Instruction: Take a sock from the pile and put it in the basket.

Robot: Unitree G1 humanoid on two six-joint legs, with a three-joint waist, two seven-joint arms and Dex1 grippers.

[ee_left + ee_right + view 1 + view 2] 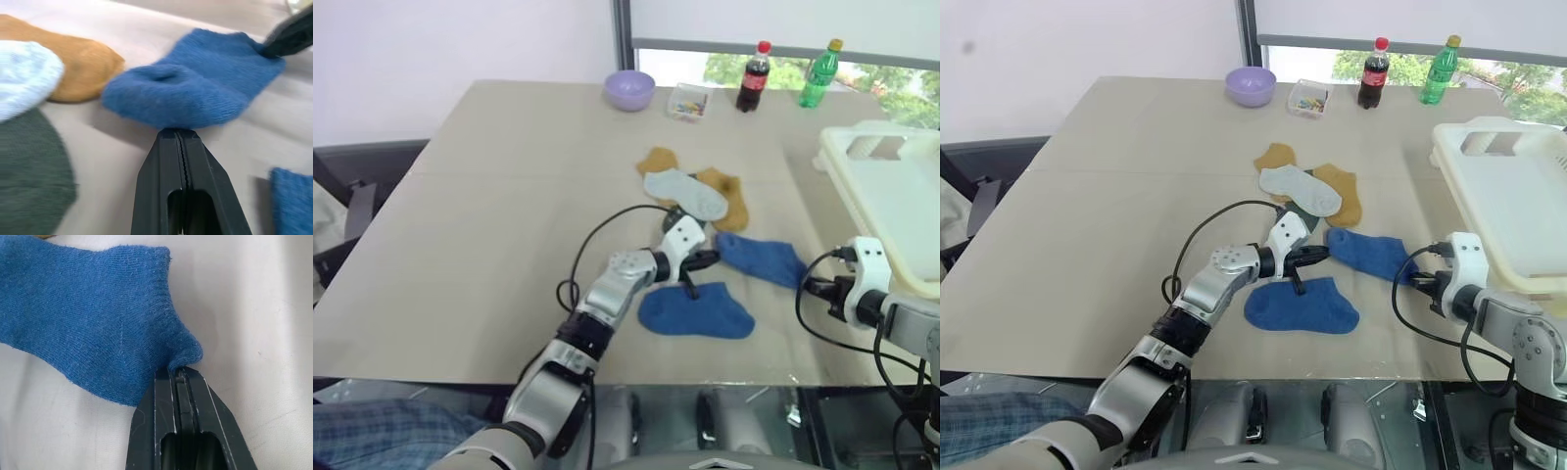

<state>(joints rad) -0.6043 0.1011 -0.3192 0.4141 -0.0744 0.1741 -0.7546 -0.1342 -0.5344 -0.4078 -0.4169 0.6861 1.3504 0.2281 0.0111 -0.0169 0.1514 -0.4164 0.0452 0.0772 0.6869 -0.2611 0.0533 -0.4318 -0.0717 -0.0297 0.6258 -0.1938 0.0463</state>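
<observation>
Right gripper (pixel 178 374) clamped on the cuff corner of a blue sock (pixel 762 258), which lies flat on the table (pixel 489 225). Left gripper (pixel 178 134) fully closed at that sock's opposite edge, gripping nothing. Pile (pixel 693 191) at 11 o'clock from the sock. Basket (pixel 891 186) at its 2 o'clock, at the table's right edge.

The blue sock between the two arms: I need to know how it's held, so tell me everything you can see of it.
The blue sock is a royal-blue knit ankle sock lying crumpled on the table, just below the mustard, grey and dark green socks. The left end effector is shut and only touches its near edge, and the right end effector is shut on its other end, bunching the fabric. A second blue sock lies apart, nearer the table edge.
</observation>
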